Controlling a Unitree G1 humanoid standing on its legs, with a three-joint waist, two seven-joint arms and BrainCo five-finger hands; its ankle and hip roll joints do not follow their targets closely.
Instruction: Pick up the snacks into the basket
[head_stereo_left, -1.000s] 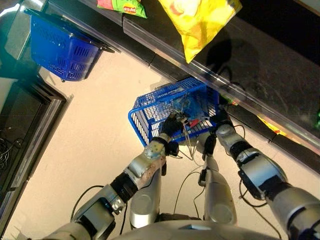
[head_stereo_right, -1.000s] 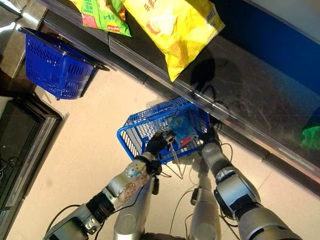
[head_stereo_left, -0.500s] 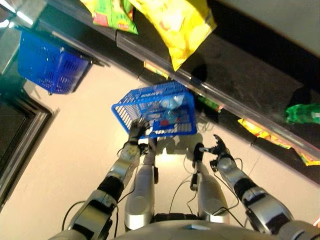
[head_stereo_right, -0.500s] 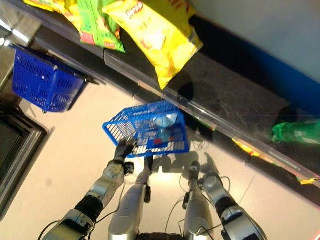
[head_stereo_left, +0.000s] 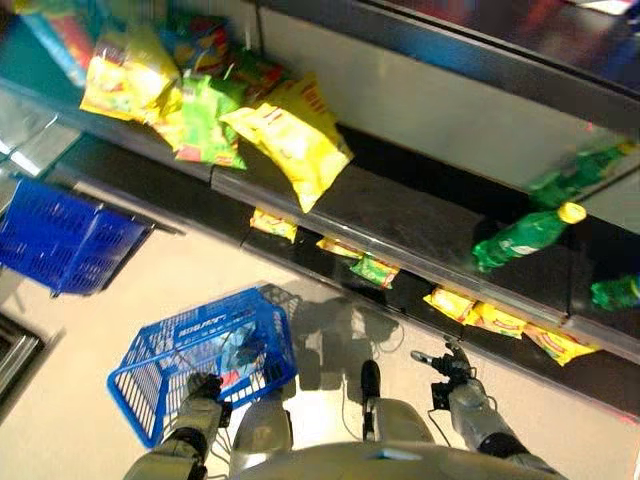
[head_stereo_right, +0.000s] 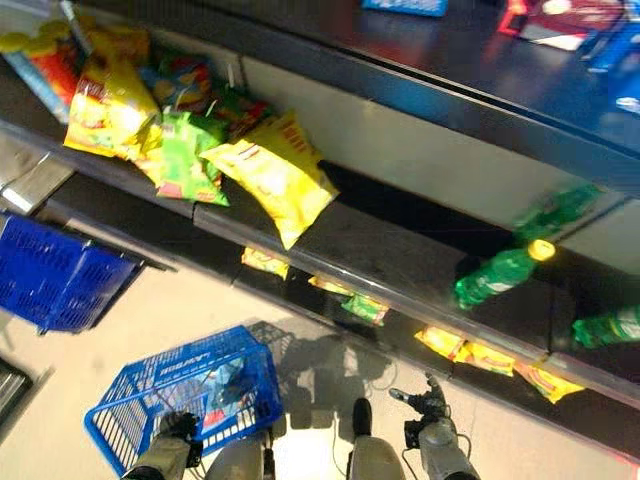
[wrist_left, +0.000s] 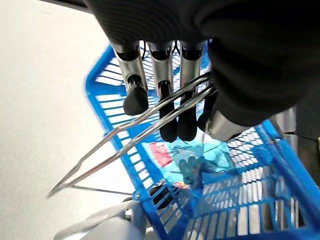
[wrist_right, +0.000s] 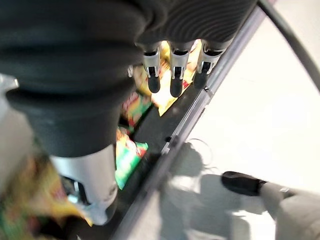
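Hanging from the left hand in the left eye view, the blue basket (head_stereo_left: 205, 360) holds a snack packet (head_stereo_left: 240, 350); yellow chip bags (head_stereo_left: 290, 140) lie on the shelf (head_stereo_left: 400, 230). The left wrist view shows the left hand (wrist_left: 165, 75) curled round the basket's wire handles (wrist_left: 150, 127). The right wrist view shows the right hand (wrist_right: 172, 70) relaxed, empty. No print is legible.

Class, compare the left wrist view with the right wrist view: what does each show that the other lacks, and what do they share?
Left wrist only: the left hand curled round the wire handles of the blue basket, a blue packet inside. Right wrist only: the right hand, fingers relaxed, holding nothing, above snack bags on the low shelf. Both: pale floor.
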